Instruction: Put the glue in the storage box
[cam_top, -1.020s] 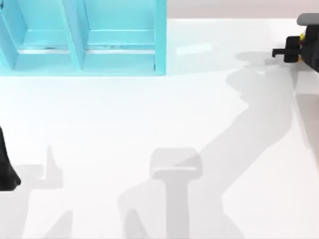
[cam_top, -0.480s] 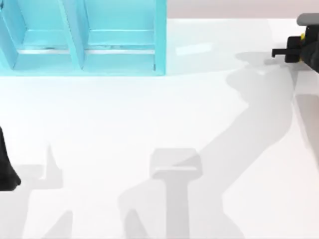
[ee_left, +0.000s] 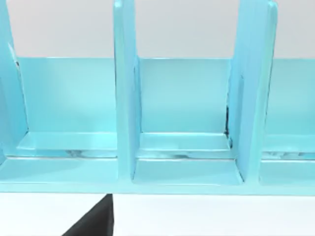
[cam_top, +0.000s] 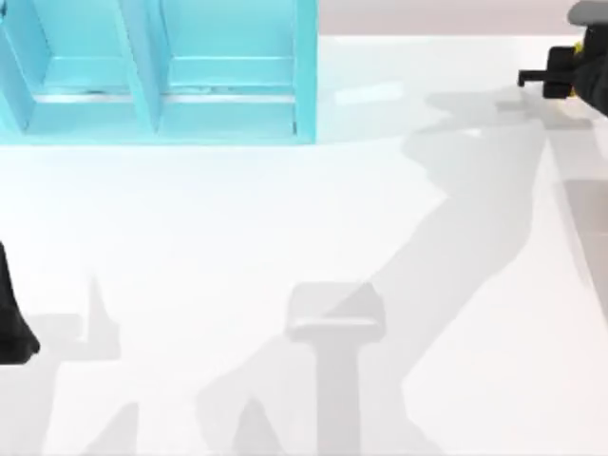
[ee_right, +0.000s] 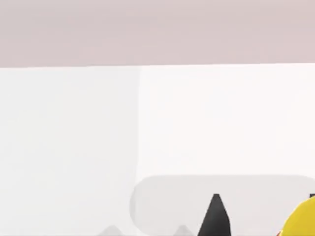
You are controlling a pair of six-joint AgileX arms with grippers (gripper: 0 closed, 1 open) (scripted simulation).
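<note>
The glue (cam_top: pixel 576 45) shows as slivers of yellow around my right gripper (cam_top: pixel 551 81) at the table's far right edge. In the right wrist view the yellow bottle (ee_right: pixel 302 219) sits beside a black fingertip (ee_right: pixel 215 216). My right gripper is shut on the glue and holds it above the table, casting a long shadow. The turquoise storage box (cam_top: pixel 304 85) stands at the back left, with upright dividers (ee_left: pixel 125 98) between open compartments. My left arm (cam_top: pixel 11 332) stays parked at the left edge, facing the box.
The white table (cam_top: pixel 285 237) stretches between the right gripper and the storage box, crossed by arm shadows. The box's right wall (cam_top: pixel 306 57) is the part nearest to the glue.
My right gripper has risen a little with the glue, and its shadow has slid to the left. The left arm has not moved.
</note>
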